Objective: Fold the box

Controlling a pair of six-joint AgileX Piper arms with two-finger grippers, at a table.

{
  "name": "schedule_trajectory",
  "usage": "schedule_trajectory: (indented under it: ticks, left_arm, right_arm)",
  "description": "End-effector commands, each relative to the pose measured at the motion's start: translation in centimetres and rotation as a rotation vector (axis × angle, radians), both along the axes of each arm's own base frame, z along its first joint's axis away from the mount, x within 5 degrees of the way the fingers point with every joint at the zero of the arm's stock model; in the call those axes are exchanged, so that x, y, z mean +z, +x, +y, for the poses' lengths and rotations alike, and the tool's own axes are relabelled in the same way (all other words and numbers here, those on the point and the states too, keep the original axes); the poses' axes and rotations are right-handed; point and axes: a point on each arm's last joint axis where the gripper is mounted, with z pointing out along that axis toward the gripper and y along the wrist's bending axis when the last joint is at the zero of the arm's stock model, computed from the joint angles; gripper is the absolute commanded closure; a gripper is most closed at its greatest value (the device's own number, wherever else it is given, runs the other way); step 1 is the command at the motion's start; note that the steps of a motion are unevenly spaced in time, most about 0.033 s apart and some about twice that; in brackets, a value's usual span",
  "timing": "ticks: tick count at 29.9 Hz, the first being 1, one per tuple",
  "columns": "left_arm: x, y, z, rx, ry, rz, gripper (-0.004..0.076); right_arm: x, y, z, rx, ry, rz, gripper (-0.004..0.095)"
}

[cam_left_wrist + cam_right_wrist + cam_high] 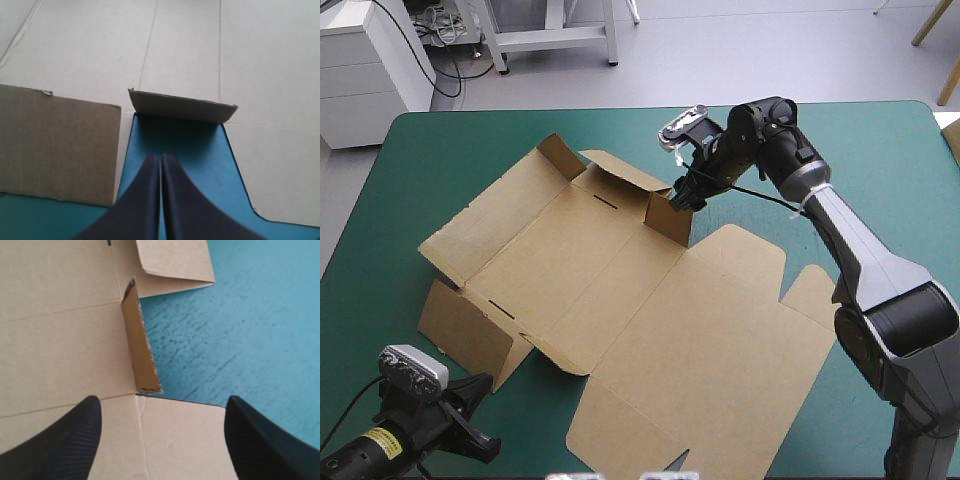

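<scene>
The brown box (620,290) lies as a cut sheet across the middle of the teal-green table, mostly flat, with a few small flaps tilted up at its far and left edges. My right gripper (682,198) hovers open over the raised flap (668,216) on the far edge; in the right wrist view that flap (141,347) stands on edge just ahead of the gripper (160,432). My left gripper (470,412) is low at the table's near left corner, shut, pointing at the sheet's near-left edge. In its own view the gripper (160,162) points at a small raised flap (182,106).
Bare teal-green cover (880,170) lies to the right of and beyond the sheet. A side panel (55,145) of the sheet stands tilted beside my left gripper. The near edge of the table is close under the left arm.
</scene>
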Motion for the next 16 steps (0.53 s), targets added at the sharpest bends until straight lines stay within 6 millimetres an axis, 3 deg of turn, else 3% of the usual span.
schedule_trajectory:
  ticks: [1, 16]
  left_arm:
    - [1.5, 0.3, -0.1, 0.008, -0.042, -0.072, 0.0731]
    - [1.5, 0.3, -0.1, 0.009, -0.041, -0.073, 0.0731]
  right_arm:
    - [2.8, -0.7, 0.5, 0.025, 0.041, -0.098, 0.0262]
    - [0.1, 0.8, 3.0, 0.09, 0.014, -0.069, 0.0263]
